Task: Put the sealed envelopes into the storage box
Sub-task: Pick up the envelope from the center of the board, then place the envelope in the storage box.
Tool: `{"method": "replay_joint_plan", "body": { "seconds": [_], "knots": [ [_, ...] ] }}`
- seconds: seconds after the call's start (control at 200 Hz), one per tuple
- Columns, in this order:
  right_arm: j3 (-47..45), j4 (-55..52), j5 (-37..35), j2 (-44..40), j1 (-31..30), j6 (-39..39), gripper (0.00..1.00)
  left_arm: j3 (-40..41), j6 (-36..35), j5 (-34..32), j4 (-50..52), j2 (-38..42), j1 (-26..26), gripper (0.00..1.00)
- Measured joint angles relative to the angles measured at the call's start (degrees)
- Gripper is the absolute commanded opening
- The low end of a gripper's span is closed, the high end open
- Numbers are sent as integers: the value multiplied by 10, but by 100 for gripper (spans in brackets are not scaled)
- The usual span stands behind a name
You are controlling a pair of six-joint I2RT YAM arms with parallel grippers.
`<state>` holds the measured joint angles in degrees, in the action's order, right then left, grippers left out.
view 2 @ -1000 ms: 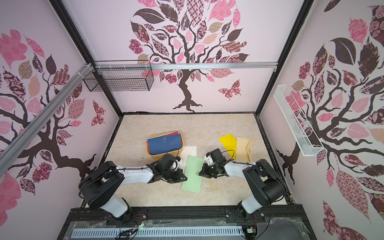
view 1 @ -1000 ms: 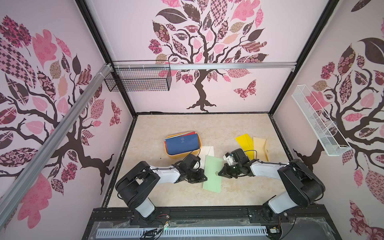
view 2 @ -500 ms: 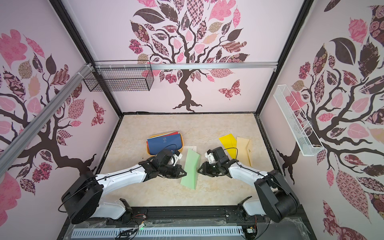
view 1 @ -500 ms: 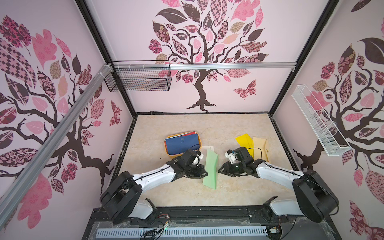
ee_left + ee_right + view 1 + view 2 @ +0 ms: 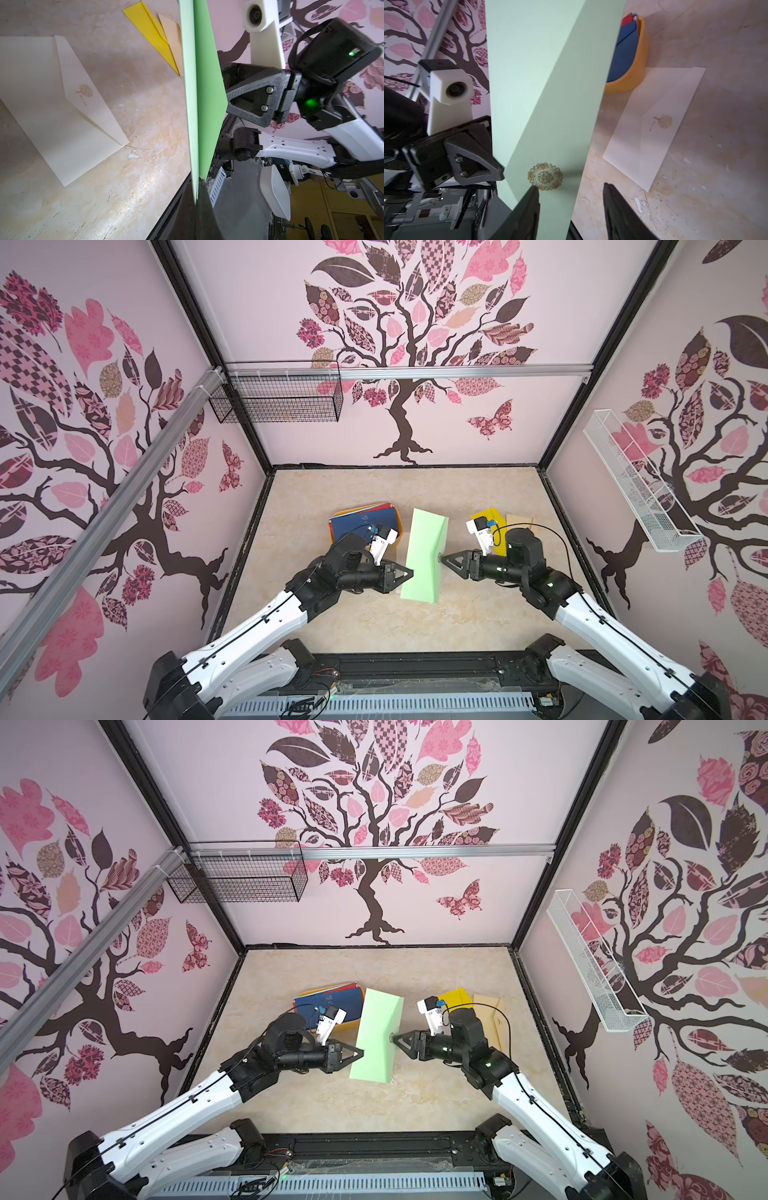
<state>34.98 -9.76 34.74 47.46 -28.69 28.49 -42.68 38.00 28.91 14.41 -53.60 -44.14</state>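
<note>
Mid-table, just beside the storage box (image 5: 641, 62): pale green envelope (image 5: 424, 556) on edge, gripped from one side only.
My left gripper (image 5: 409, 572) was clamped on one edge. My right gripper (image 5: 444, 559) stood open by the emblem (image 5: 545, 176), holding nothing. Risk: with so thin a pinch the envelope could swing, catch the box rim or slip out. The box held a navy envelope (image 5: 361, 522) and a red envelope (image 5: 627, 19). The cream envelope (image 5: 654, 124), yellow envelope (image 5: 149, 29) and tan envelope (image 5: 171, 33) lay outside it.

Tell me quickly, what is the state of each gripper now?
Left gripper: closed, holding the pale green envelope.
Right gripper: open, holding nothing.
</note>
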Motion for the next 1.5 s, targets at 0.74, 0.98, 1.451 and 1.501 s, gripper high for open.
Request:
{"method": "replay_joint_plan", "body": {
  "seconds": [0.74,0.98,1.451,1.501],
  "knots": [
    [-22,164,127,1,0,123,10,27,30,43,-57,42,0,6],
    [5,119,117,1,0,87,0,31,25,16,-43,47,0,56],
    [227,-78,47,154,-10,-136,0,14,12,-273,231,210,171,83],
    [262,-106,35,182,-11,-161,0,14,10,-271,239,225,202,83]
  ]
}}
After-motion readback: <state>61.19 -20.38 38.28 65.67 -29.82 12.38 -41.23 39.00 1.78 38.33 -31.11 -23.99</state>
